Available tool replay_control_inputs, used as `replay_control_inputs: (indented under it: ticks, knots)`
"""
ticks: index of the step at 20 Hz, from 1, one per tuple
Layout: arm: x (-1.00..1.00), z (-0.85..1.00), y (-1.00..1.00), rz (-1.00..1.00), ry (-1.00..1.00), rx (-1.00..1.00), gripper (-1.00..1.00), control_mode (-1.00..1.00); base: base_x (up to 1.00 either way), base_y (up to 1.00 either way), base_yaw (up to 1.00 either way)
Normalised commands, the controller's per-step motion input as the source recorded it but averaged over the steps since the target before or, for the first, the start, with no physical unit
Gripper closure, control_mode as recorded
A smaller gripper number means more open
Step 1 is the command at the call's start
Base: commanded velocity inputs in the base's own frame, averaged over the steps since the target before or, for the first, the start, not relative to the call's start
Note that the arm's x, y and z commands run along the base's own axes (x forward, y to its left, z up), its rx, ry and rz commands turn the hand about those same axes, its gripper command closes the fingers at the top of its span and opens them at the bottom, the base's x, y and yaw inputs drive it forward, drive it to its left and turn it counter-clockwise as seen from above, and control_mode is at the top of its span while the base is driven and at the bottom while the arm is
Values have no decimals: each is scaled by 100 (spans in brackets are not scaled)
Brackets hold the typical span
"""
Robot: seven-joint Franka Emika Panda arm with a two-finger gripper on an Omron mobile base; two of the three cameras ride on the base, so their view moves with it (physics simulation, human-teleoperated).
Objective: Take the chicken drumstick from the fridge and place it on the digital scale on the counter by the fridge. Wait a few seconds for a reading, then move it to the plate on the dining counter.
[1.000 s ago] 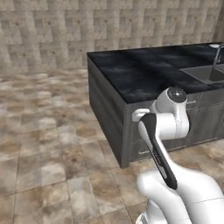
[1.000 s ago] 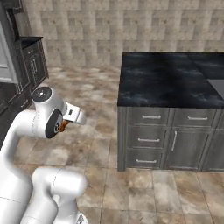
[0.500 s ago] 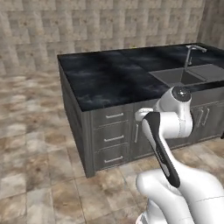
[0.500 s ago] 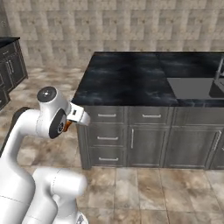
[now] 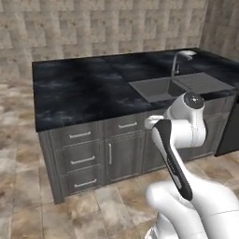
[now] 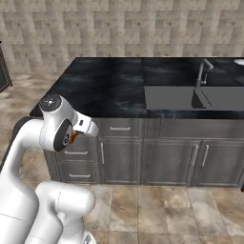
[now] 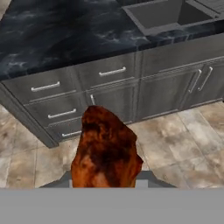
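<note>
Gripper [image 7: 105,186] nearly closed on chicken drumstick [image 7: 105,151], fingertips hidden. Carry level toward dining counter [image 5: 84,93]; plate, probably at far right [image 6: 239,62].

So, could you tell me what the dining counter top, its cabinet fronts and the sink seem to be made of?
The dining counter top looks like polished black marble, going by its white veining. The cabinet fronts look like dark grey wood grain with pale metal-looking handles. The sink looks like matte grey steel or composite; I cannot tell which.

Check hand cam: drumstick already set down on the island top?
No: the chicken drumstick sits at the gripper, above the floor and short of the dining counter.
</note>
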Motion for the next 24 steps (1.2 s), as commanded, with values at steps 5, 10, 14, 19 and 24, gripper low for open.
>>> replay_control_inputs:
  ticks: [5, 10, 14, 19, 24]
  knots:
    - [0, 0, 0, 0, 0, 0, 100, 100, 95, -100, -8]
    - [0, 0, 0, 0, 0, 0, 100, 100, 96, -100, -15]
    - [0, 0, 0, 0, 0, 0, 100, 100, 51, -100, -14]
    - [0, 0, 0, 0, 0, 0, 100, 100, 11, -100, -11]
    - [0, 0, 0, 0, 0, 0, 100, 100, 24, -100, -9]
